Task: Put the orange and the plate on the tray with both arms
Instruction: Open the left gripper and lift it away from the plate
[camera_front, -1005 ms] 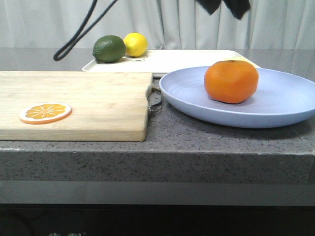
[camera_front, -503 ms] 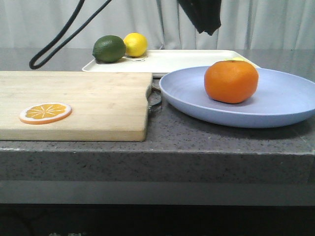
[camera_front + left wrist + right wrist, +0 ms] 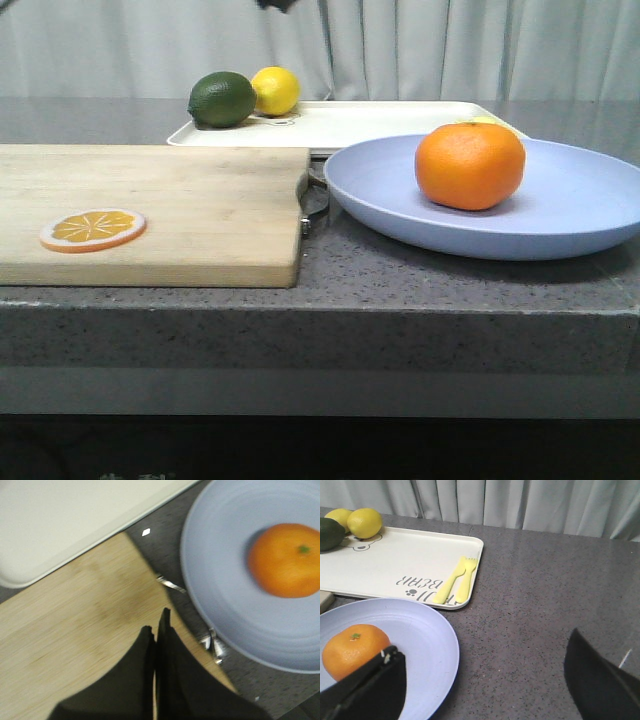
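The orange [image 3: 470,165] sits on the lavender-blue plate [image 3: 585,205] at the table's front right. The cream tray [image 3: 385,120] lies just behind the plate. In the left wrist view my left gripper [image 3: 157,625] is shut and empty, high above the cutting board's edge, beside the plate [image 3: 215,575] and orange [image 3: 285,560]; the tray [image 3: 65,520] is further off. My right gripper [image 3: 482,645] is open and empty above bare counter beside the plate [image 3: 425,640]; one finger [image 3: 370,682] overlaps the orange [image 3: 350,647]. The tray [image 3: 395,560] lies beyond.
A wooden cutting board [image 3: 160,200] with an orange slice disc [image 3: 92,229] fills the front left; its metal handle [image 3: 316,205] nearly touches the plate. A lime [image 3: 221,99] and lemon [image 3: 275,90] sit at the tray's far left end. Yellow fork and knife [image 3: 457,580] lie on the tray.
In the front view the dark arm piece at the top moved from right to left and almost out of frame. The looping cable left the view. The orange and plate have not moved.
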`<state>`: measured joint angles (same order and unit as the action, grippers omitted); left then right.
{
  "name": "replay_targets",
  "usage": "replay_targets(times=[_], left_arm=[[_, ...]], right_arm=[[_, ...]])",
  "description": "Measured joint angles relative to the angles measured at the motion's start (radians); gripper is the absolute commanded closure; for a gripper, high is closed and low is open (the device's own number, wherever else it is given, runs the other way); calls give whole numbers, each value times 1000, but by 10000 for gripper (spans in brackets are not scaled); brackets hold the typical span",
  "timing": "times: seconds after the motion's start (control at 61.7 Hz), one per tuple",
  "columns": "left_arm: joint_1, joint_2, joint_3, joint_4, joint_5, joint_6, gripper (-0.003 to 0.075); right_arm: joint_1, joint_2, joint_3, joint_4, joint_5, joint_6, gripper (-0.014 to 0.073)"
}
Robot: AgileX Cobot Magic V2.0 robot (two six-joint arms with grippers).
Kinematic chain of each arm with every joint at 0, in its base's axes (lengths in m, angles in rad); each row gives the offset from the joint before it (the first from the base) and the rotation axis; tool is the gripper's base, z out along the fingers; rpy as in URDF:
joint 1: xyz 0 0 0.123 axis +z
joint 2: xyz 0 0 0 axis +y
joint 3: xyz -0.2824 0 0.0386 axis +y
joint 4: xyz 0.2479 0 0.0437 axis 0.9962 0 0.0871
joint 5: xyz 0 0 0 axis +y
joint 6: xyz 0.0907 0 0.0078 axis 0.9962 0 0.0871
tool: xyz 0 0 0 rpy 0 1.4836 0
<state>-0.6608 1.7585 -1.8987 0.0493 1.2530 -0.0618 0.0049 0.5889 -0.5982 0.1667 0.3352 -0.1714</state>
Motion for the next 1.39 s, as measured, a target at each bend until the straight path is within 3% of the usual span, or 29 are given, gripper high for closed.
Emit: replay_targets(times=[0.13,0.341,0.568,0.973,1.395], left_arm=[[136,-135,163,1,-10,-12,738],[357,-383,492,2,-162,-29,738],[507,-705,852,0,-334,-32,738],[534,-1367,1306,-5,-535,-32,738],[534,-1732,1492,-12,-668,-32,738]], right_arm=[[0,0,0,0,1,0,-50],[0,0,0,0,2,0,-50],[0,0,0,0,2,0,-50],[0,0,0,-2,3,0,-50],[0,3,0,-2,32,0,-50]])
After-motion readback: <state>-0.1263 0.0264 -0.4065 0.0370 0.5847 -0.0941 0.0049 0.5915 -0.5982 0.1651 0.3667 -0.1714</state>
